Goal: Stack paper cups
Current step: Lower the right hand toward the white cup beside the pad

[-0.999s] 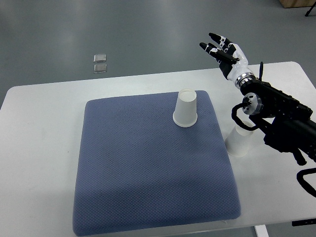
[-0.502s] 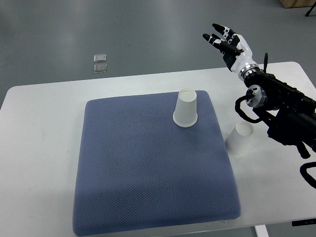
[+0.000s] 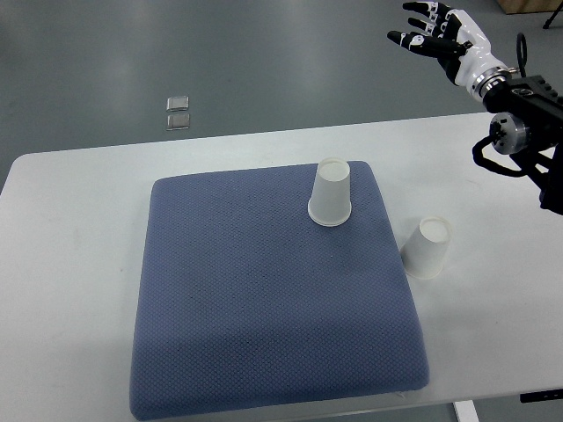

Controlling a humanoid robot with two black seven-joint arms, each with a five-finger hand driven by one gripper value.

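Note:
A white paper cup (image 3: 332,192) stands upside down on the back right part of a blue-grey cushion (image 3: 264,299). A second white paper cup (image 3: 427,247) stands upside down on the white table (image 3: 70,264), just right of the cushion. My right hand (image 3: 435,28) is raised at the top right, beyond the table's far edge, fingers spread and holding nothing. It is far above and behind both cups. The left arm is not in view.
Two small clear squares (image 3: 179,112) lie on the grey floor beyond the table. The table's far edge runs across the upper part of the view, its near edge along the bottom right.
My right hand and arm have pulled up and to the right, away from the cup on the table, which now shows whole. The cups have not moved.

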